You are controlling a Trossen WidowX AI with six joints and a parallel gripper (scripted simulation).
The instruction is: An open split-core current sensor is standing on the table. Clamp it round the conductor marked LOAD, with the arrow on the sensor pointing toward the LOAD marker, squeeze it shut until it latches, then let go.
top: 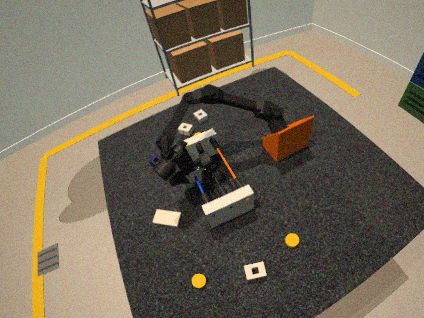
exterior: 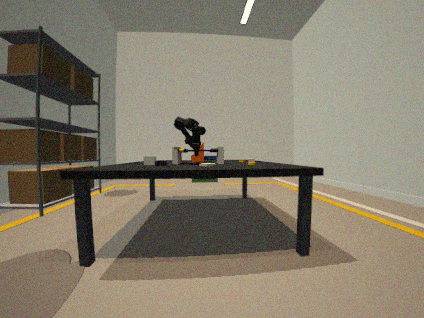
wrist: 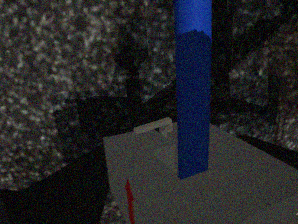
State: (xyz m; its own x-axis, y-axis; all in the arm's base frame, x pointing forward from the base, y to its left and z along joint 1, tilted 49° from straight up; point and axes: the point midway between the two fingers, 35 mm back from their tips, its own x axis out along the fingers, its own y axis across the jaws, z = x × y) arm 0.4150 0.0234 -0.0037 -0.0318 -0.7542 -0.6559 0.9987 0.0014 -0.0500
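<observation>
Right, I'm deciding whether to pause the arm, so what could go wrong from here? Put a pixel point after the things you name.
The gripper (top: 200, 169) might squeeze the grey block-shaped sensor (wrist: 150, 160) without latching it; no latch is readable. The blue rod-shaped conductor (top: 200, 186) (wrist: 193, 105) runs right by the sensor, so a skewed squeeze could bind on it. The red arrow (wrist: 129, 200) shows, but I can't read a LOAD marker, so it may point wrongly.

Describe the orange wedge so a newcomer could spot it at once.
On the dark tabletop, find the black robot arm. Beside its far end from the gripper stands the orange wedge, broad-faced and upright, unlike the flat yellow discs.
</observation>
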